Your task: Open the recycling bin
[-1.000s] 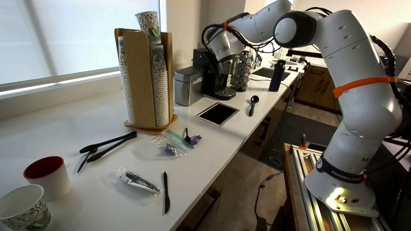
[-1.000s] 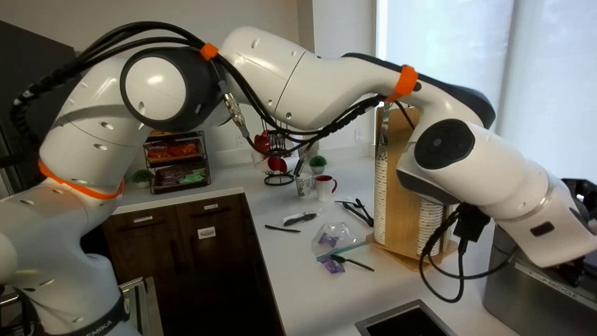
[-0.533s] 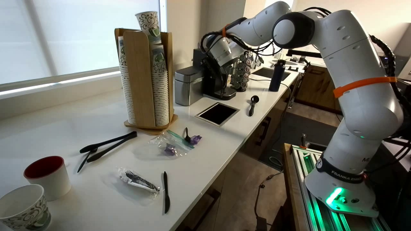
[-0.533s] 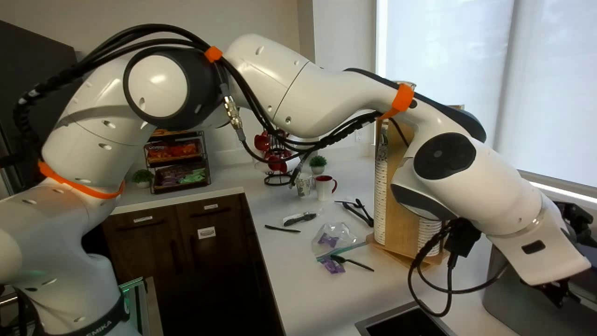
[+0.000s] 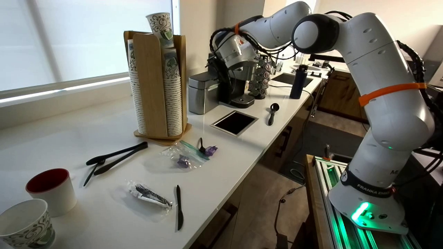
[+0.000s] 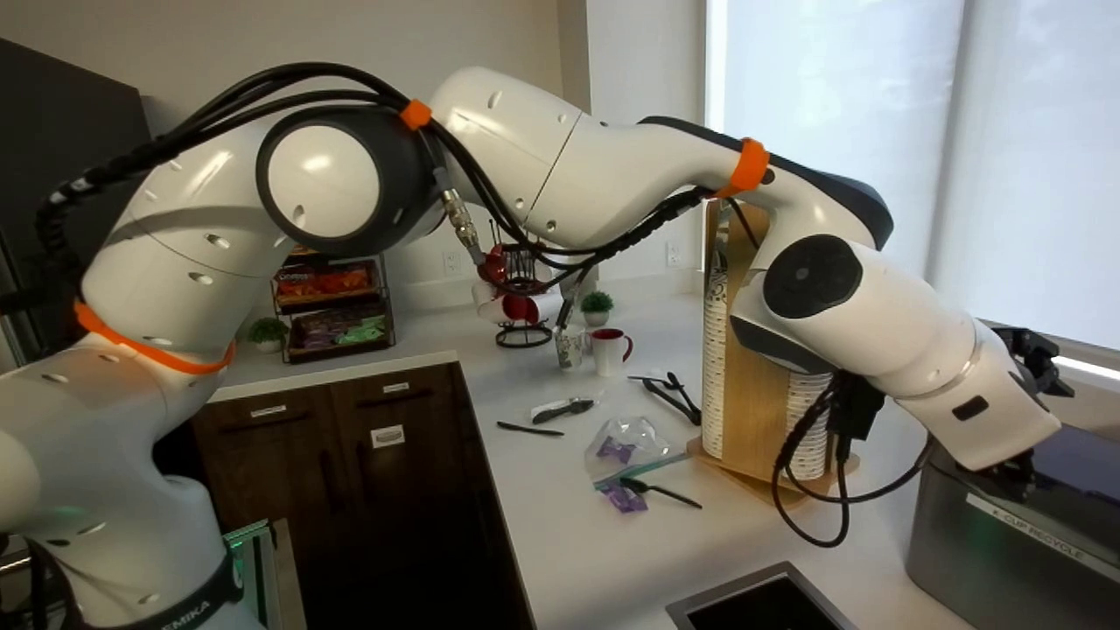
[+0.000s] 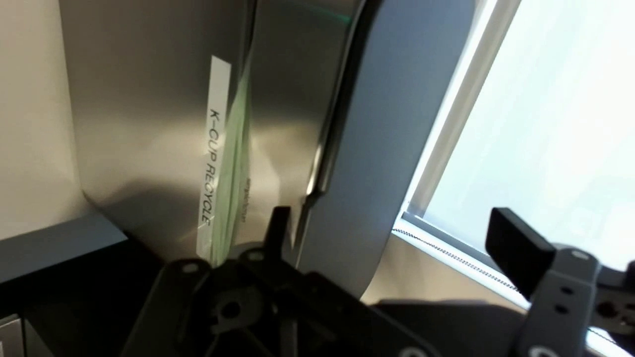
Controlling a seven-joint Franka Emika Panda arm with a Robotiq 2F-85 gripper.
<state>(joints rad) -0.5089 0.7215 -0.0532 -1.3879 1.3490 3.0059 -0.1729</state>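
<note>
The recycling bin [image 5: 200, 98] is a brushed steel box with a dark flat lid [image 5: 204, 76], and the lid looks shut. It stands on the counter between the cup stand and the coffee maker. In an exterior view its front [image 6: 997, 560] carries a "K-CUP RECYCLE" label. In the wrist view the bin [image 7: 134, 139] appears turned sideways, with its grey-blue lid top [image 7: 377, 124] between the fingers in the picture. My gripper [image 7: 394, 233] is open and empty, above the bin near its lid edge. I cannot tell if a finger touches it.
A wooden cup stand [image 5: 150, 86] stands beside the bin. On the bin's other side are the black coffee maker [image 5: 242, 100] and a pod carousel [image 5: 263, 77]. A square counter opening with a metal rim [image 5: 224, 130] lies in front. A window [image 7: 555, 124] is behind.
The hand first dipped lower, then rose and shifted back toward the cup stand, uncovering the bin's label. The base light turned from pale yellow to green. The lid looks unmoved.
</note>
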